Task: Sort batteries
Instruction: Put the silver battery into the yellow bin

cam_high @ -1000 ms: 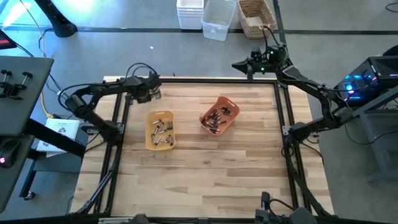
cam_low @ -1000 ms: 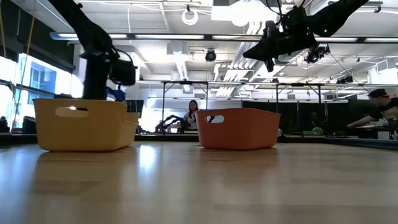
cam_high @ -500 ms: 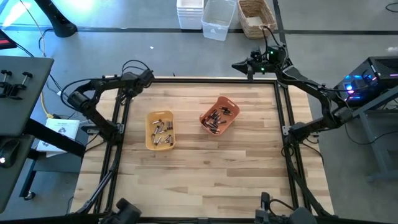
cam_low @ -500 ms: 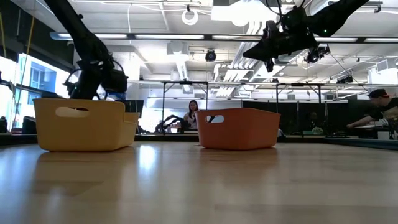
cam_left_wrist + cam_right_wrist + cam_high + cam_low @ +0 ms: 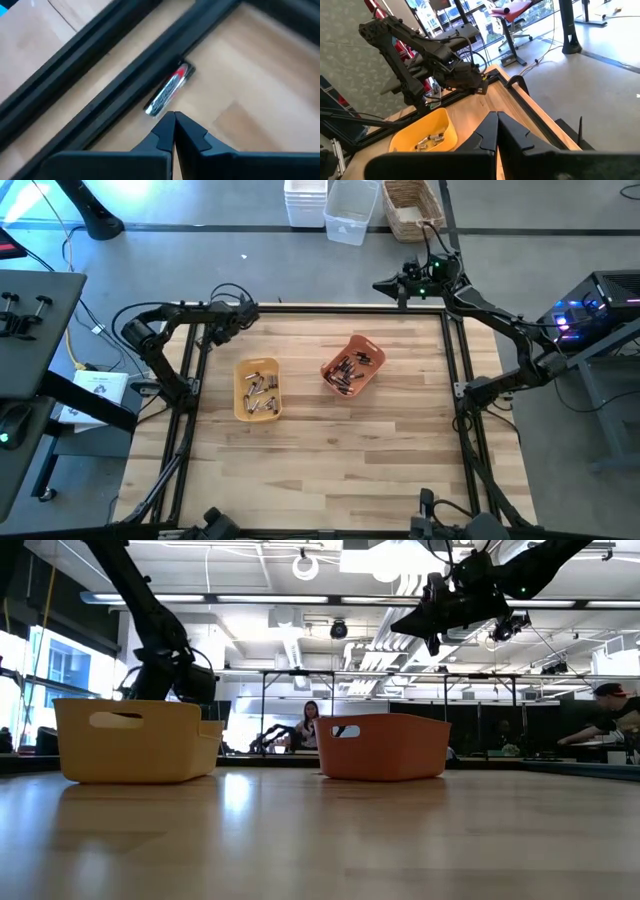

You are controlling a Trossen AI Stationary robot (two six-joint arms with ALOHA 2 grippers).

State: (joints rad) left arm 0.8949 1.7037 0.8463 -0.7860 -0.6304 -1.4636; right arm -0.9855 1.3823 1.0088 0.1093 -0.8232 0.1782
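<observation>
A silvery battery (image 5: 169,91) with a red band lies on the wood right against the black frame rail (image 5: 115,80) at the table's far left corner. My left gripper (image 5: 174,116) is shut and slants down, its tips just short of that battery's side; in the high view it (image 5: 246,314) is beyond the yellow tray (image 5: 257,389). Several batteries lie in the yellow tray and several darker ones in the orange tray (image 5: 353,366). My right gripper (image 5: 496,118) is shut and empty, held high over the far right corner (image 5: 385,283). My left gripper's shut fingertips (image 5: 165,125) stand beside the lower end (image 5: 153,106) of the loose battery, coming at it slanting down from above. I cannot tell whether they touch it. The battery lies flat on the table along the rail.
Black frame rails (image 5: 190,380) run along the table's left, right and far sides. Clear bins (image 5: 350,210) and a wicker basket (image 5: 412,205) stand on the floor beyond the far edge. Bare wood (image 5: 320,470) fills the near half. People sit in the room behind (image 5: 310,722).
My left gripper has stayed low over the table at the far left corner behind the yellow tray, swinging first toward the left edge and then back right, and its wrist has rolled. The trays and my right arm have kept still.
</observation>
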